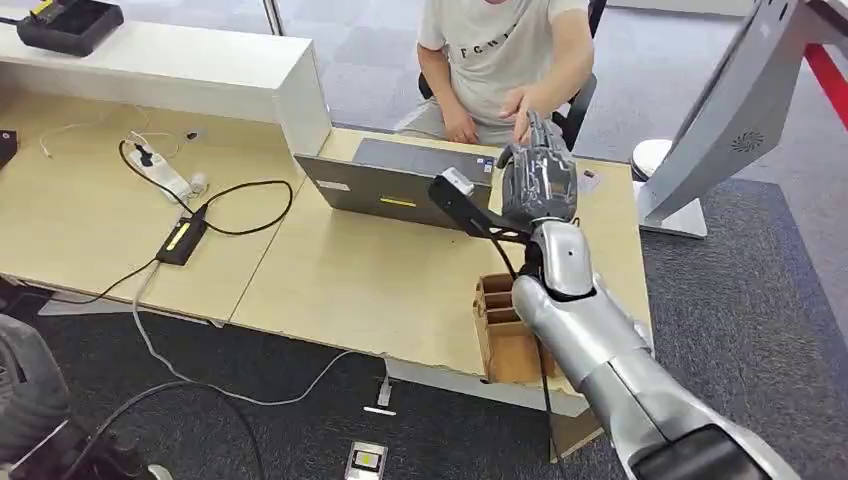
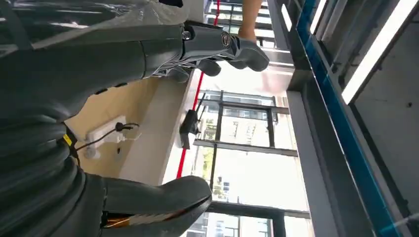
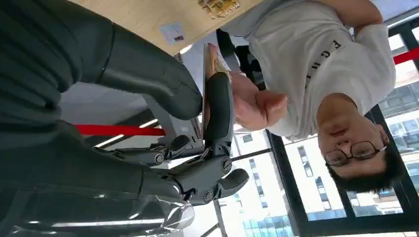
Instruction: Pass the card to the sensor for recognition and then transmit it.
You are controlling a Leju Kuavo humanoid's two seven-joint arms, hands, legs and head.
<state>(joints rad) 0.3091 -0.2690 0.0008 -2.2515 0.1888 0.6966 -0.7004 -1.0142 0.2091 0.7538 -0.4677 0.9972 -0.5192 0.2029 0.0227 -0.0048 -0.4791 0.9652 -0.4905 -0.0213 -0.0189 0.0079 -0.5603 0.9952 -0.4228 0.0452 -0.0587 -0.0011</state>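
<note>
Your right robot hand (image 3: 197, 123) pinches the card (image 3: 207, 74) edge-on between thumb and a finger, held out past the far edge of the surface (image 1: 380, 290) toward 1 o'clock, where the seated person's hand (image 1: 520, 103) reaches to meet it. In the right wrist view that hand touches the card's far side, so you are likely at the handover rather than the scan. The open laptop (image 1: 395, 180) lies just at 9 o'clock of your hand, the brown box (image 1: 505, 335) under your forearm. Your left robot hand (image 2: 217, 52) hangs with fingers curled, holding nothing.
</note>
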